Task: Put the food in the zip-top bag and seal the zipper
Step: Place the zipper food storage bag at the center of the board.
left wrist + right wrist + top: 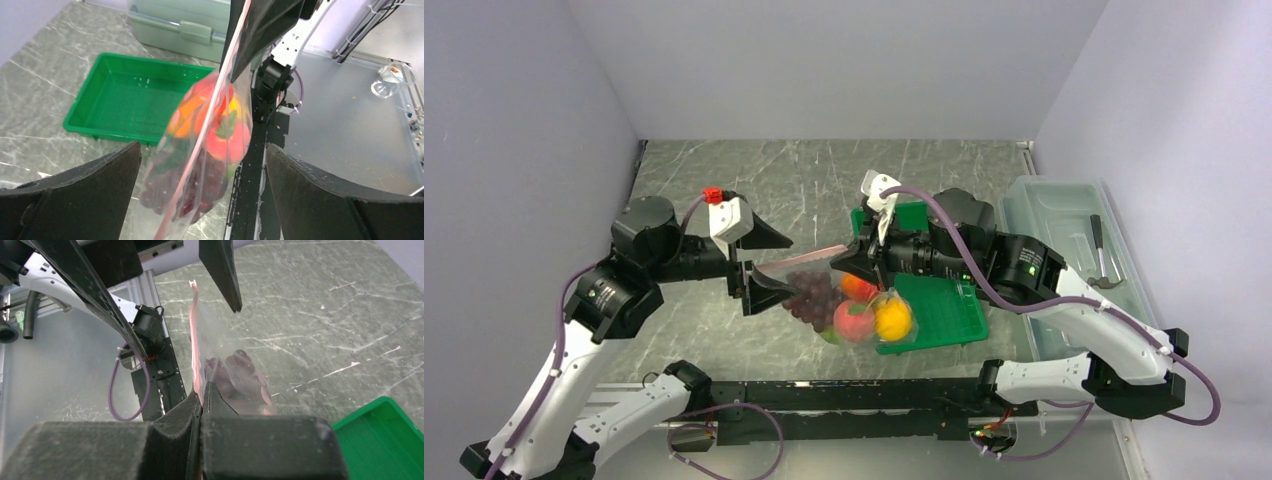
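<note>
Two arms angled inward | right fingers (181, 414) clamped on zipper (194, 335) | left fingers (772, 290) wide, straddling zip-top bag (864, 305)

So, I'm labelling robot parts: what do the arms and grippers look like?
The left arm and right arm have white links, black joints and purple cables. The left gripper and right gripper have black wedge-shaped fingers. There is a red connector by the left wrist and a green light on the right arm.
</note>
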